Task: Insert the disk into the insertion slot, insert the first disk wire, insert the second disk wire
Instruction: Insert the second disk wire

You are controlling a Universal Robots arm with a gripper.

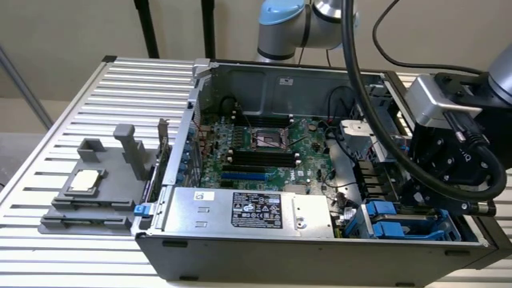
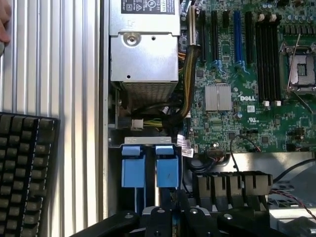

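Note:
My gripper (image 1: pixel 425 201) hangs over the grey drive cage (image 1: pixel 376 225) at the open computer case's corner, on the exterior view's right. In the wrist view its black fingers (image 2: pixel 157 215) stand close together, shut, right at the two blue plastic tabs (image 2: pixel 168 165) of the insertion slot (image 2: pixel 148 170). What sits between the fingertips is hidden. Blue carrier plastic (image 1: pixel 404 231) lies in the cage; the disk's silver body is hidden. A bundle of wires with a white connector (image 2: pixel 137 123) lies just beyond the tabs; I cannot tell which are the disk wires.
A silver power supply box with a black label (image 1: pixel 248 210) sits beside the cage. The motherboard (image 1: pixel 264 147) fills the case floor. A grey fixture (image 1: pixel 88 192) stands on the ribbed table at the exterior view's left. A black keyboard (image 2: pixel 24 173) and a hand (image 2: pixel 4 22) are nearby.

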